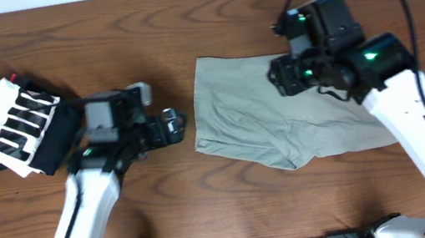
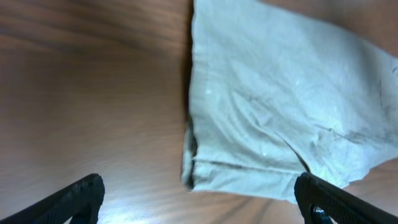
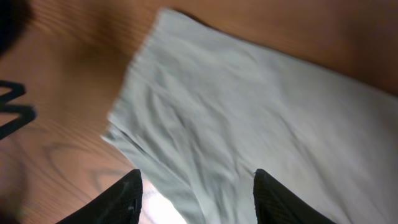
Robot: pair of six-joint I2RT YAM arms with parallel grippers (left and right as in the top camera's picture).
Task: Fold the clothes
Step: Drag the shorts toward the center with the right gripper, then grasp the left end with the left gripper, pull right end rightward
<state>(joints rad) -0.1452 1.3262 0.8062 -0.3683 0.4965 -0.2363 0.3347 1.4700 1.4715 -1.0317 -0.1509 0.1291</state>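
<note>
1. The clothes (image 1: pixel 280 117), a khaki shorts-like garment, lie on the wooden table (image 1: pixel 180 14) right of centre. They are spread out and wrinkled, with a stitched, seamed edge along their left side.
2. No clean fold shows. The cloth looks like one loose spread, though I cannot tell whether part of it is already doubled under.
3. The left gripper (image 1: pixel 173 125) hovers well above bare wood just beside the garment's left edge, at its near corner. Its fingers (image 2: pixel 81 196) stand wide apart with nothing between them, so this claw is released. The seamed corner lies just ahead of it.
4. The right gripper (image 3: pixel 196 199) hangs over the far part of the garment. Its jaws are also spread and hold nothing. Cloth fills the view beneath them, and I cannot tell whether the tips touch it.
5. A black-and-white striped pile (image 1: pixel 6 124) rests at the left end of the table, well apart from the khaki cloth, and looks to play no part here.
6. By my judgement the task is at or near its start. Both arms are placed to take hold, but no grasp is made. What is left is to pinch the edges, carry one side over the other, and smooth the result.
</note>
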